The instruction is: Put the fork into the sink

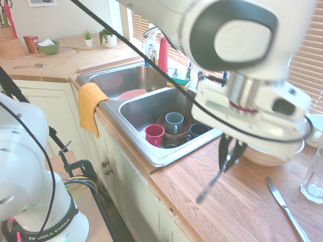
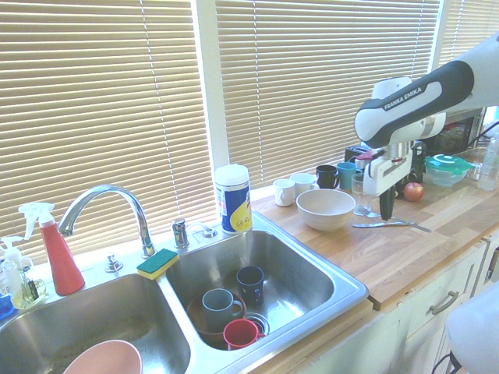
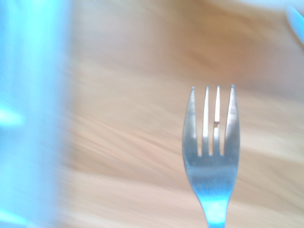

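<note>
Hanging from the shut tool (image 1: pixel 229 155), fork (image 1: pixel 214 180) slants downward.

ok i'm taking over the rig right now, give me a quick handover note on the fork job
Claw: shut on the fork, pointing down, up in the air over the wooden counter.
Fork: hangs slanted from the claw, clear of the counter; its tines show in the wrist view.
Sink: beside the counter; the near basin already holds mugs and a brown bowl, the other one a pink bowl.
Knife: lying on the counter, not part of the job.
Done: fork picked up.
Left: carry it over a basin, lower it and let go.
</note>
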Robot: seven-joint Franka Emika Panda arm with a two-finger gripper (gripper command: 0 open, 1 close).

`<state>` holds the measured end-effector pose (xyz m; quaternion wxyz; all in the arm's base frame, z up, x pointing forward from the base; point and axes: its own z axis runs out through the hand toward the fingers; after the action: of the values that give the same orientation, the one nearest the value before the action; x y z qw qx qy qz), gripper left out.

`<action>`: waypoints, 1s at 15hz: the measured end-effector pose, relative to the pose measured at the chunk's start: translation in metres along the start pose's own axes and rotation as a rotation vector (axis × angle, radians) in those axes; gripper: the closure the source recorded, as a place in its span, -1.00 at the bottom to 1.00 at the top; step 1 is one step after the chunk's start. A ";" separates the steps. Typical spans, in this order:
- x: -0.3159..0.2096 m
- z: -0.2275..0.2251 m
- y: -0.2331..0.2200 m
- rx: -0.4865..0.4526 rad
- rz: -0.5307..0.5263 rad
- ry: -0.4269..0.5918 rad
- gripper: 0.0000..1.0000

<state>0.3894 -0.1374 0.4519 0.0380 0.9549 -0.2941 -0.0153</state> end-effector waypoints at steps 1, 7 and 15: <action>-0.016 -0.006 -0.047 0.007 0.007 0.014 1.00; -0.042 0.049 -0.265 0.101 0.169 0.081 1.00; 0.001 0.171 -0.332 0.125 0.193 0.048 1.00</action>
<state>0.5673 0.1246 0.2545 -0.0135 0.9228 -0.3840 0.0295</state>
